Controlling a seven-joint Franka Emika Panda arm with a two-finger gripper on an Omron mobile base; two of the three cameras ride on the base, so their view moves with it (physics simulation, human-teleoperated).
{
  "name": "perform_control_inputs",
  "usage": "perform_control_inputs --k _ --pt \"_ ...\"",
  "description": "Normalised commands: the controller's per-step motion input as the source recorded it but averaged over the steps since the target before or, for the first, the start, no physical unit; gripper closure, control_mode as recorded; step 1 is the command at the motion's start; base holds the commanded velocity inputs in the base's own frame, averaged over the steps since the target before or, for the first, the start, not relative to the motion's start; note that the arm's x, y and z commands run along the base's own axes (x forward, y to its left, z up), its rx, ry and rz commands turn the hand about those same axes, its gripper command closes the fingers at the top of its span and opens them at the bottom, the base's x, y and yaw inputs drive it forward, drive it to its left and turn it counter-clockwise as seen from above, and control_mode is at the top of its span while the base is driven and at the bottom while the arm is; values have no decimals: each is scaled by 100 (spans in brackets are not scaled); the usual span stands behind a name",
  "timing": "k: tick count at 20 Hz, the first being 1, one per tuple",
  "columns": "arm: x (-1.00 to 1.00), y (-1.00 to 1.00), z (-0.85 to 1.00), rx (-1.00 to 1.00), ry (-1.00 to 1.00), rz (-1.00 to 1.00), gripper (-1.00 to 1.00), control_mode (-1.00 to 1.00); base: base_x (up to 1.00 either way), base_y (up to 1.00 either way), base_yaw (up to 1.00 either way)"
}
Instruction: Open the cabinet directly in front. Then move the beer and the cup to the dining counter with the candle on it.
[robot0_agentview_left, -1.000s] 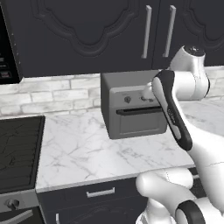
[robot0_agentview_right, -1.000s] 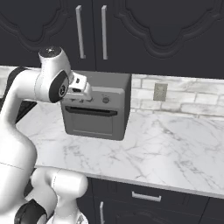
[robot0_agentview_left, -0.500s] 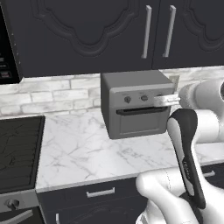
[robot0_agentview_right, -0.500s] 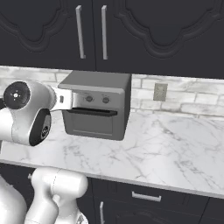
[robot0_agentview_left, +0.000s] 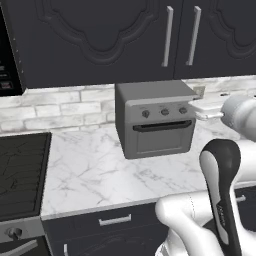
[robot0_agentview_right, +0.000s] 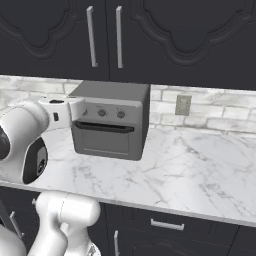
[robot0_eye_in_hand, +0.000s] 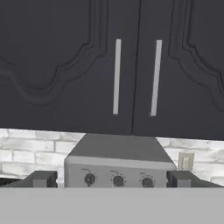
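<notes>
**Cabinet doors shut, handles the place to grip**

The cabinet (robot0_eye_in_hand: 131, 65) hangs on the wall above the marble worktop (robot0_agentview_left: 95, 170), both doors closed, straight ahead of the hand. Its doors look rigid and fairly heavy, likely swinging on hinges at the outer edges. Below it sits a grey toaster oven (robot0_agentview_left: 157, 117), close under the doors. The two slim silver bar handles (robot0_eye_in_hand: 116, 76) flank the centre seam; they look smooth and hard, so a grip across the bar's middle seems best. The fingers (robot0_eye_in_hand: 112, 179) stand wide apart, holding nothing.
</notes>
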Motion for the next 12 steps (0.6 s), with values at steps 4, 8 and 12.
perform_control_inputs --k 4,8,12 --pt "-25 0 50 0 -26 0 -100 -100 0 0 0" --pt "-3 0 22 0 -11 0 -100 -100 0 0 0" --pt "0 3 33 0 -7 0 -100 -100 0 0 0"
